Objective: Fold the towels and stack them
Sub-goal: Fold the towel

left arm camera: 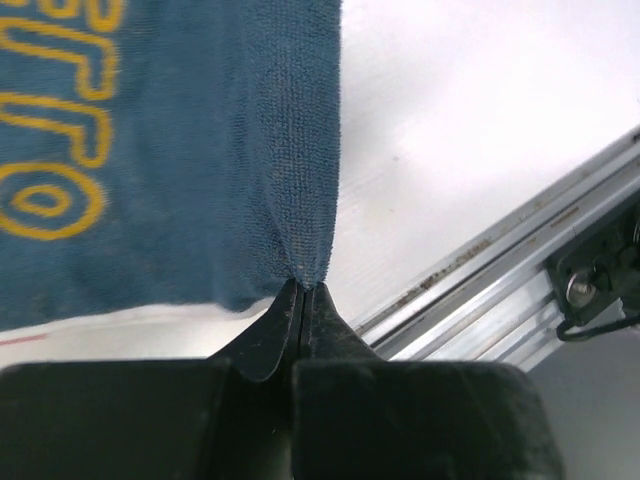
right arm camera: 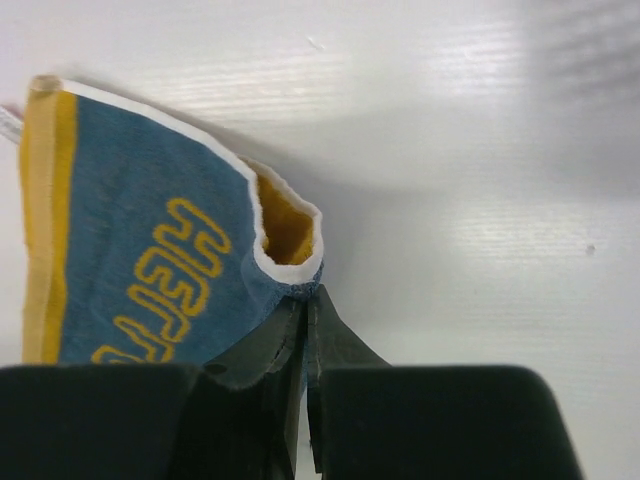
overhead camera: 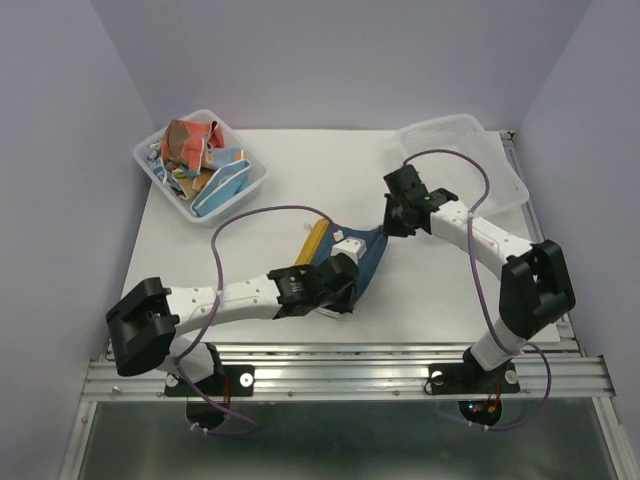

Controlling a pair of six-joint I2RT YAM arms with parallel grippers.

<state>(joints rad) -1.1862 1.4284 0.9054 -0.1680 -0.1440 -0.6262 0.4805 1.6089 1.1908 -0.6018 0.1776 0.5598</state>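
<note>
Hanging above white table (overhead camera: 300,170), blue towel (overhead camera: 371,256) — lilac walls (overhead camera: 330,60) around

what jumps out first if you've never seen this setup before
The blue towel with yellow lettering, held at mid-table between both arms: the left gripper is shut on one corner and the right gripper on another. Next comes the clear basket at the far left, stuffed with bright crumpled towels, and a second clear basket at the far right.
</note>
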